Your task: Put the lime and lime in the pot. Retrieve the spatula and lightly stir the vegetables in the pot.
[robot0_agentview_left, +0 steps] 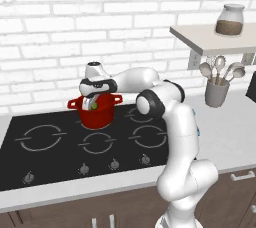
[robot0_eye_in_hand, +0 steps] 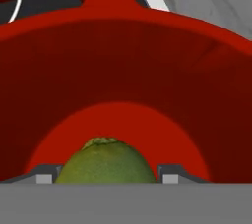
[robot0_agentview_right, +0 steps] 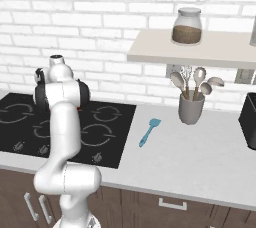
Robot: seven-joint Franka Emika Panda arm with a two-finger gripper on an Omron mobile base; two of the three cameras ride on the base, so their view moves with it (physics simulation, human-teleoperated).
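The red pot [robot0_agentview_left: 98, 115] stands on the black cooktop [robot0_agentview_left: 45, 159] at a back burner. My gripper [robot0_agentview_left: 93, 104] hangs just over the pot's rim, shut on a green lime [robot0_agentview_left: 93, 106]. Looking straight down in the hand view, that lime [robot0_eye_in_hand: 105, 161] sits between my two dark fingertips [robot0_eye_in_hand: 45, 175] with the pot's red wall and floor [robot0_eye_in_hand: 123, 70] below it. The spatula [robot0_agentview_right: 149, 132], light blue with a blue handle, lies flat on the grey counter to the right of the cooktop, far from my hand.
A grey holder with beige spoons and a whisk [robot0_agentview_right: 191, 106] stands on the counter by the wall. Above it a shelf [robot0_agentview_right: 200, 54] carries a glass jar [robot0_agentview_right: 187, 26]. A dark appliance [robot0_agentview_right: 249, 119] sits at the far right.
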